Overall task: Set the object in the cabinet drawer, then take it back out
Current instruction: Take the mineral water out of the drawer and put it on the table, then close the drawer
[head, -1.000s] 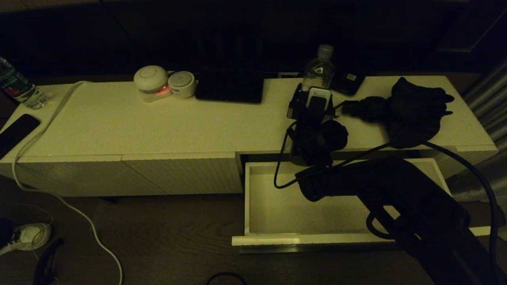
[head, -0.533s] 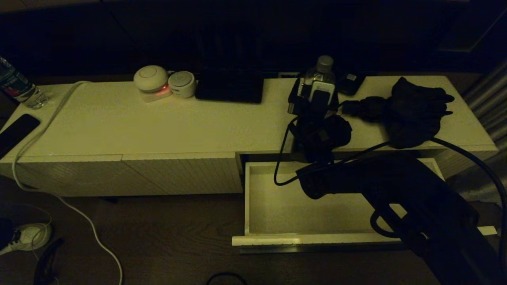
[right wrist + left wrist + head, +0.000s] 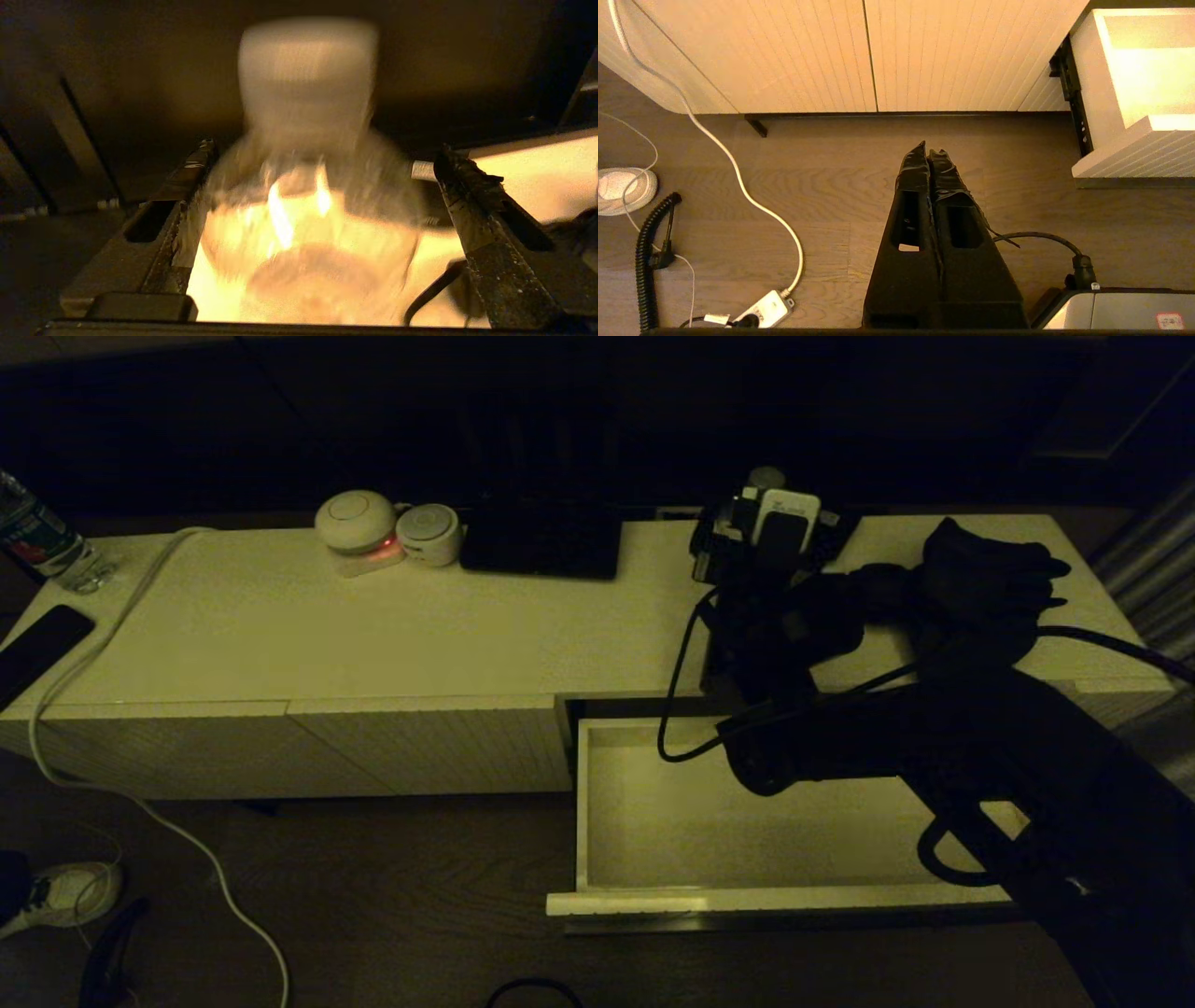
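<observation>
The drawer (image 3: 709, 821) is seen pulled out and bare at lower centre. Beyond it, the right gripper (image 3: 322, 186) has been raised on the cabinet top (image 3: 373, 625), jaws spread around the bottle (image 3: 308, 154), which was gripped a second ago. The left gripper (image 3: 930, 156) is closed.

head view: very dim, yellowish | wrist views: warm, brighter | bottle (image 3: 308, 186): motion-blurred, glare on its body

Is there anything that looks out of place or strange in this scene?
Mostly the cabinet drawer stands pulled out with nothing visible inside. The bottle stands on the cabinet top between the right end effector fingers, which are open. A white cable trails off the cabinet.
</observation>
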Robot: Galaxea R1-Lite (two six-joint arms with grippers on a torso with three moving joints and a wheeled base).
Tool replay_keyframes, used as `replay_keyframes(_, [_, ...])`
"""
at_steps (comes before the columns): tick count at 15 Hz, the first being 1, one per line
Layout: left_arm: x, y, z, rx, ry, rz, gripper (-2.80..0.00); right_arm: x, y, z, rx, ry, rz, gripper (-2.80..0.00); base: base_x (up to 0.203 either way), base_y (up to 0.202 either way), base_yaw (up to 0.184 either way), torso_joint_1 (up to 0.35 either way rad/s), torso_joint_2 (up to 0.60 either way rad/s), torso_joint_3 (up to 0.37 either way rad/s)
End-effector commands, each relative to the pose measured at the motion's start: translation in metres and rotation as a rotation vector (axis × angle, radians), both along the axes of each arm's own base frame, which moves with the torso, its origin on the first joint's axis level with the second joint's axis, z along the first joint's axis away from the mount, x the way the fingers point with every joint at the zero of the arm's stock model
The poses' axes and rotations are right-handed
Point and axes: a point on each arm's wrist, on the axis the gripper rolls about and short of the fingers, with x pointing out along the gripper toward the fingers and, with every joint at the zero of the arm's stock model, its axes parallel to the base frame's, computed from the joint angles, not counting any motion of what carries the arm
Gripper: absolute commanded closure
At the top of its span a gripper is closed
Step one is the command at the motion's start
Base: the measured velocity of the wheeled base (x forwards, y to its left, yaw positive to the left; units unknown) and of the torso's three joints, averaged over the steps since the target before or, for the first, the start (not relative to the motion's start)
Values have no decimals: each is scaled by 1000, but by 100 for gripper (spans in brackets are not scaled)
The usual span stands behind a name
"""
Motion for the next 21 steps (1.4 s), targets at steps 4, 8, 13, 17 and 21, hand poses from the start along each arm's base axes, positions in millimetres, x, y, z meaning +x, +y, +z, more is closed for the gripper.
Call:
replay_keyframes(4, [0,0,0,0,0,0,0,-46,-20,70,58,-101,6,-280,0,0,0,0,0,0])
replay_keyframes(8, [0,0,0,0,-2,0,0,-86,-48,114,88,-162,8,-280,0,0,0,0,0,0])
replay_keyframes(13, [0,0,0,0,0,0,0,-156,-101,150,85,-187,-14,-280,0,0,0,0,0,0])
replay_keyframes(17, [0,0,0,0,0,0,0,-210,-140,161,-9,-157,-39,0,0,0,0,0,0,0])
replay_keyframes(21, [0,0,0,0,0,0,0,-236,-155,113,-354,206,20,0,0,0,0,0,0,0])
